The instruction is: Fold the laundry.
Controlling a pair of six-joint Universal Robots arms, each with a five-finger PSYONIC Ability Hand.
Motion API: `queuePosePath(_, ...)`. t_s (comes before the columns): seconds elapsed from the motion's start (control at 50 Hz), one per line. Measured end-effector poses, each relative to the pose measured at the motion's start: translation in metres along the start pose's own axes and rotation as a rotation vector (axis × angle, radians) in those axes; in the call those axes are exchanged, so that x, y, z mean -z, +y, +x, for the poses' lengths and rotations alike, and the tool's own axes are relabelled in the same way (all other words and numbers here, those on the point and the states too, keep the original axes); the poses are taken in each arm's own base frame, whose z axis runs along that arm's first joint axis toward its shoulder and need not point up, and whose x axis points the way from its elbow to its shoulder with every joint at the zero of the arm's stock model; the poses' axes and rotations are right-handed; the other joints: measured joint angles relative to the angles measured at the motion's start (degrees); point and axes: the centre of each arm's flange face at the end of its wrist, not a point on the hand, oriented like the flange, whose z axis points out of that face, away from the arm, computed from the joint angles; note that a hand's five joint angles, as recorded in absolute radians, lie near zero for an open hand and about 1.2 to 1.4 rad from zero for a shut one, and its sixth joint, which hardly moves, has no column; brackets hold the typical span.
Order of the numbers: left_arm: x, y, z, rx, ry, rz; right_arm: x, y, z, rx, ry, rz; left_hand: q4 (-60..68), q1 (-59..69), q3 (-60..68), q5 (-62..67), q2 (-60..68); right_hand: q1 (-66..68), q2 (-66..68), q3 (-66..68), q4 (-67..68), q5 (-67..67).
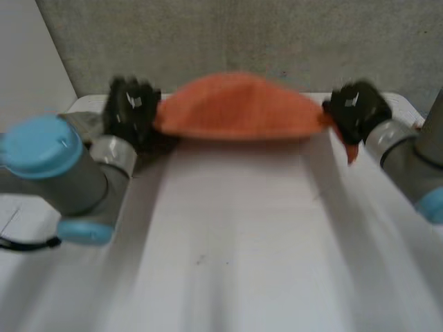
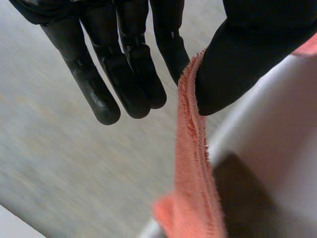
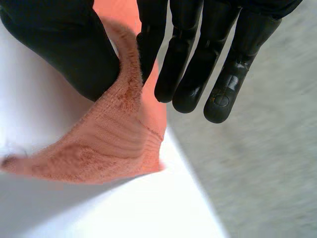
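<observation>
Surface (image 1: 228, 263): white.
Cloth (image 1: 235, 111): orange, stretched between both hands at the surface's far edge.
Left hand (image 1: 131, 109): thumb and fingers pinching cloth's left end.
Right hand (image 1: 356, 107): pinching cloth's right end.

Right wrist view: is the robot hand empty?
No, the right robot hand pinches the orange cloth between its thumb and fingers.

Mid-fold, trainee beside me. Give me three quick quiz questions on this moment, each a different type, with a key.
1. True or false: the orange cloth lies bunched at the near edge of the white table.
2. The left hand: A pinches the cloth's edge with its thumb; B presses it flat; C hangs clear of it.
3. Fill in: the right hand pinches the cloth between thumb and ____.
Key: 1 false; 2 A; 3 fingers.
</observation>
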Motion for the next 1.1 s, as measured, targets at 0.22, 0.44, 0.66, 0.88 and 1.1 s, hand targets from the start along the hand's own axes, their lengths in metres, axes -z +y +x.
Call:
queuePosePath(0.22, 0.040, 0.062, 0.040, -0.048, 0.155, -0.223, 0.030, 0.060, -0.051, -0.053, -0.170, -0.195, -11.92, -10.95, -11.47, -9.11, -11.78, 0.00, 0.00, 0.00, 0.00, 0.00)
queuePosePath(0.44, 0.043, 0.048, 0.013, -0.044, 0.113, -0.217, 0.042, 0.082, -0.025, -0.097, -0.131, -0.223, -50.27, -45.92, -49.37, -47.58, -49.86, 0.00, 0.00, 0.00, 0.00, 0.01)
queuePosePath(0.66, 0.052, 0.071, -0.017, 0.208, 0.184, -0.347, 0.038, 0.090, -0.008, -0.115, -0.083, -0.230, -50.27, -45.92, -49.37, -47.59, -49.86, 0.00, 0.00, 0.00, 0.00, 0.01)
queuePosePath(0.88, 0.057, 0.085, -0.017, 0.411, 0.231, -0.449, 0.039, 0.090, -0.010, -0.112, -0.086, -0.226, -47.66, -45.60, -47.21, -44.23, -47.62, 0.00, 0.00, 0.00, 0.00, 0.01)
queuePosePath(1.1, 0.048, 0.071, 0.018, 0.390, 0.285, -0.348, 0.040, 0.092, -0.013, -0.114, -0.091, -0.231, -44.78, -42.23, -44.40, -41.34, -44.80, 0.00, 0.00, 0.00, 0.00, 0.02)
